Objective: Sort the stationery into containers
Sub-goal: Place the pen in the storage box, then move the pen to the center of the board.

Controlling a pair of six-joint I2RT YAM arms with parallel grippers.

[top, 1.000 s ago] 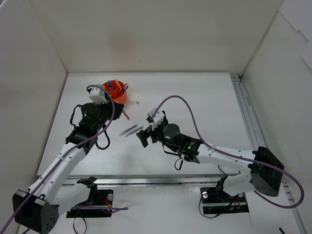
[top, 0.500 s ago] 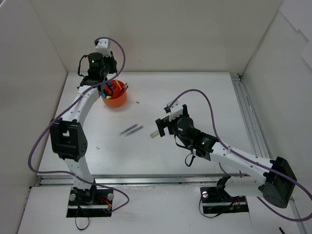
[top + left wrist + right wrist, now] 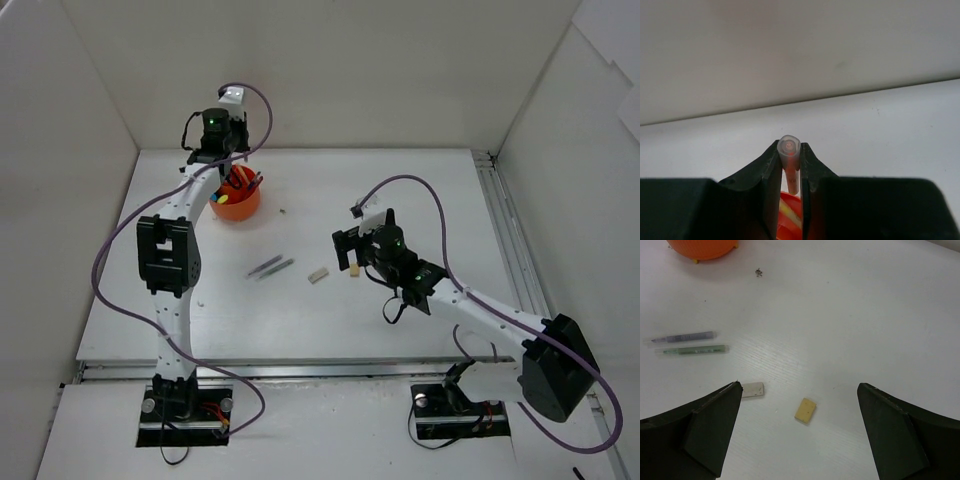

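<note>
The left claw (image 3: 789,151) was clamped on a thin translucent pen (image 3: 792,176) with a red core, which was seen end-on and held over the orange organizer (image 3: 790,220) at the table's (image 3: 840,300) far left. A miss was judged possible. If the pen were let go while tilted or off a compartment, it could be knocked off the rim or blocked by the coloured items already standing inside. The right claw (image 3: 797,387) was spread wide and empty above the table, so nothing could be dropped there. A yellowish eraser (image 3: 805,410) was seen lying flat just below it, and a paler eraser (image 3: 752,389) close to one finger. Two thin pens (image 3: 687,343), one greyish and one greenish, were laid side by side, well apart from the organizer.
</note>
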